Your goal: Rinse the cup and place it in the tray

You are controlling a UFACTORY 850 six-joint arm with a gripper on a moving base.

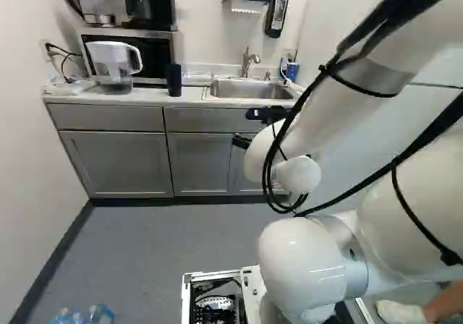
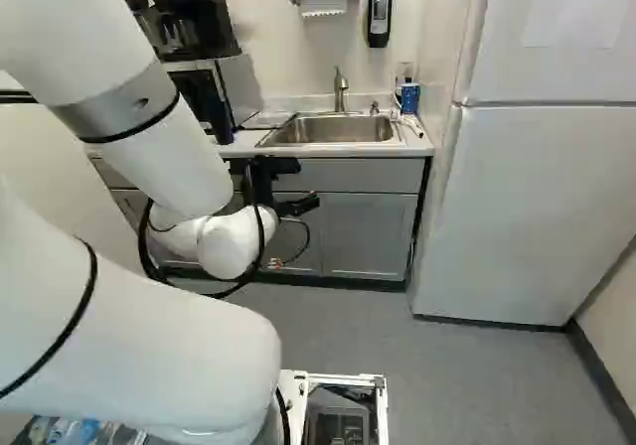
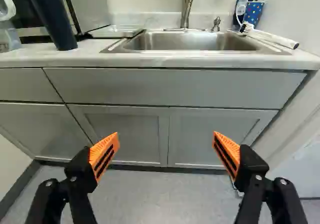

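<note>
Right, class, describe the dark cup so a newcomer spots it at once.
Find the counter with the steel sink. The dark cup stands between that sink and the pitcher. It is tall and plain, unlike the spotted blue cup at the sink's other end.

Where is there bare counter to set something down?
The counter looks bare between the dark blue tumbler and sink, in front of the tray. A narrow bare strip fronts the sink. Crowded: around the water pitcher and microwave, and by the patterned blue cup.

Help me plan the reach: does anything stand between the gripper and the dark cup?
Nothing visible stands between the open gripper and the dark cup; the countertop's edge may obstruct a low approach.
</note>
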